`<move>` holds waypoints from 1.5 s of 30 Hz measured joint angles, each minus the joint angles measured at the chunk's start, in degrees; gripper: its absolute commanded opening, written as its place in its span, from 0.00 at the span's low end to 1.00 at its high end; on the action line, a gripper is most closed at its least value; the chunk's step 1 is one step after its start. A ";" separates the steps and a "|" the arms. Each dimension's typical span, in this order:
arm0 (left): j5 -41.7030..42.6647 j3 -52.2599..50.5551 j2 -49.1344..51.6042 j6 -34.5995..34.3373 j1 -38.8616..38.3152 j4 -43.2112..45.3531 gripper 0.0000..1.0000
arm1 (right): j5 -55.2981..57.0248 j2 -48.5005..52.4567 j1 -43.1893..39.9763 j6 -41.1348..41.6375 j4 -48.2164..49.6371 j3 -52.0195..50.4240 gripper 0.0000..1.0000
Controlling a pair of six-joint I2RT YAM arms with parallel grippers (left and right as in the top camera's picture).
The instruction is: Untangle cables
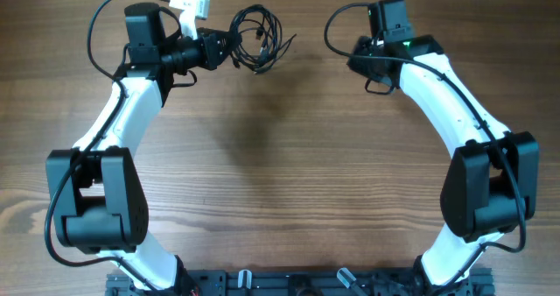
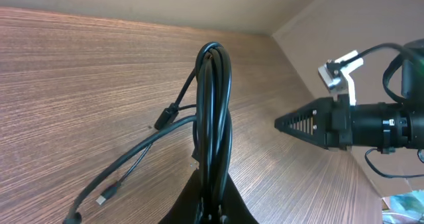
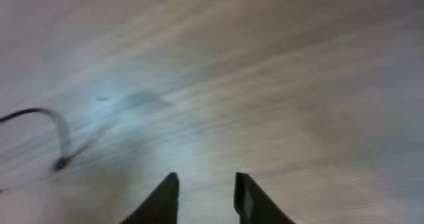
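Black cords are what worry me: the cables (image 2: 215, 138) hang as one looped bundle near the far edge of the wooden table (image 1: 280, 173). My left gripper (image 1: 229, 47) is clamped tight on several strands at once, with the loop standing out beyond its fingertips. My right gripper (image 3: 206, 176) stands parted with nothing between its fingers, well apart from the bundle. Its wrist view is smeared, so I cannot place it exactly against the one cord tail showing at that picture's left. If I bring it in on that view, I judge it may pinch two cords together or close on air. Pulling then, with the left pinching the whole loop, would likely cinch the tangle tighter. A loose plug end (image 2: 104, 199) hanging from the bundle could also snag in a loop, and a hard tug might drag everything over the far edge.
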 measured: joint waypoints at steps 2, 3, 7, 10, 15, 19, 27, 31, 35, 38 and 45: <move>0.04 0.00 0.00 0.00 0.00 -0.04 0.04 | -3.34 0.00 0.00 -2.84 1.40 0.00 0.41; 0.07 0.00 0.00 0.00 -0.02 -0.07 0.04 | -5.75 0.00 0.02 -4.90 2.34 0.00 0.41; 0.24 0.00 0.00 0.00 -0.33 -0.42 0.04 | -15.39 0.00 0.00 -11.82 4.96 0.00 0.41; 0.24 0.00 0.00 0.00 -1.20 -0.48 0.04 | -22.08 0.00 0.00 -16.00 6.38 0.00 0.40; 0.28 0.00 0.00 0.00 -3.91 -0.48 0.04 | -28.15 0.00 0.02 -19.15 7.78 0.00 0.25; 0.46 0.00 0.00 0.00 -6.23 -0.46 0.04 | -29.88 0.00 0.02 -20.35 8.00 0.00 0.24; 0.57 0.00 0.00 -0.90 -7.80 2.82 0.04 | -29.33 0.00 0.02 -17.51 7.98 0.00 0.24; 0.66 0.00 0.00 -1.46 -7.80 3.04 0.04 | -26.97 0.00 0.13 -14.60 7.98 0.00 0.26; 0.66 0.00 -0.02 -1.53 -7.80 3.43 0.04 | -25.03 0.00 0.70 -12.00 7.98 0.00 0.30; 0.79 0.00 -0.15 -1.53 -7.80 3.48 0.04 | -22.84 0.00 1.70 -9.86 7.98 0.00 0.31; 1.33 0.00 -0.68 -1.53 -7.80 3.50 0.04 | -16.87 0.00 4.31 -5.11 8.04 0.00 0.31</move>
